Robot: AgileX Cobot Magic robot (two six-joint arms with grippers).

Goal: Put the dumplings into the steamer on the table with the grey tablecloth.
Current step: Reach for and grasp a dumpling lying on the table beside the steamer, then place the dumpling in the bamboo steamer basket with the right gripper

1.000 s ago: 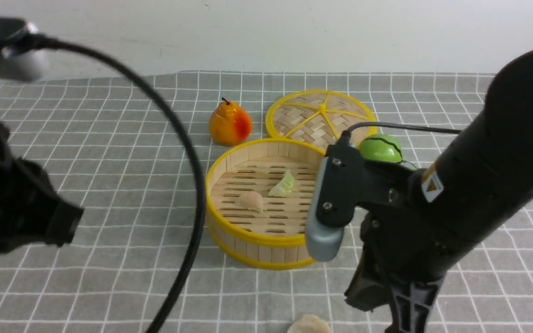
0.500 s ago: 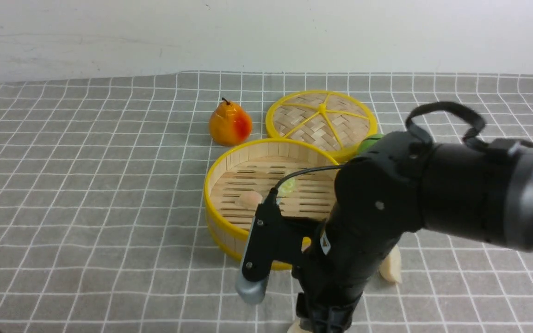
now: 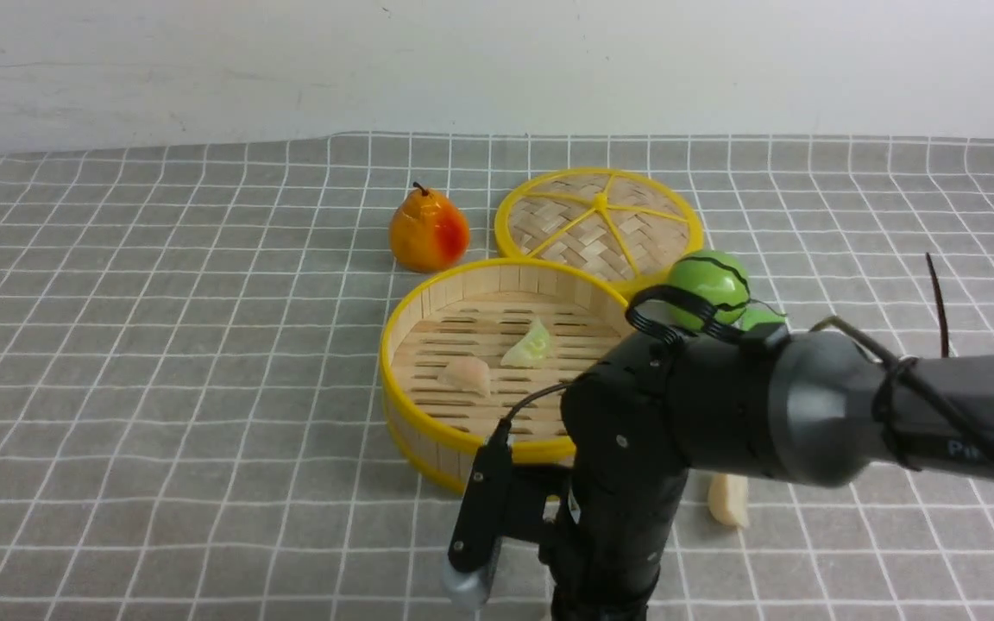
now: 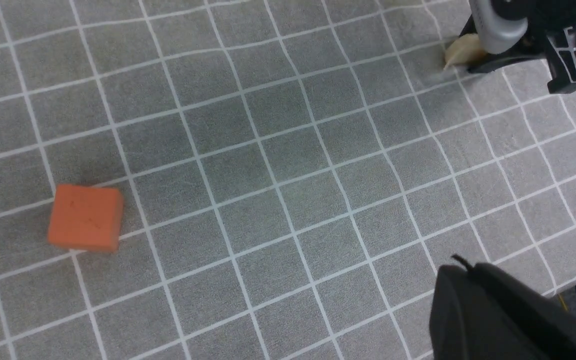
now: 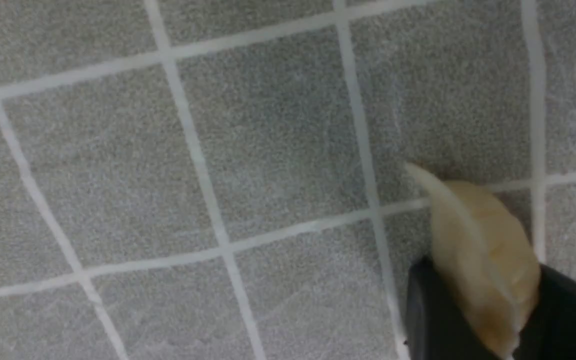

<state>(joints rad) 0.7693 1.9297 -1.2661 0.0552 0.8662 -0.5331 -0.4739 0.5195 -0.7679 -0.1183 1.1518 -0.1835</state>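
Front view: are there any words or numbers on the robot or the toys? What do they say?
"Pi", a gap, then "R": pale letters on the right arm; the middle letters do not show.
Tiny sticker lower on that arm: too small to read.
Nothing else has writing.

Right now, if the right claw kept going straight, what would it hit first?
Likely the cream dumpling between the fingers of the right gripper, then the grey tablecloth beneath; depth is unclear.
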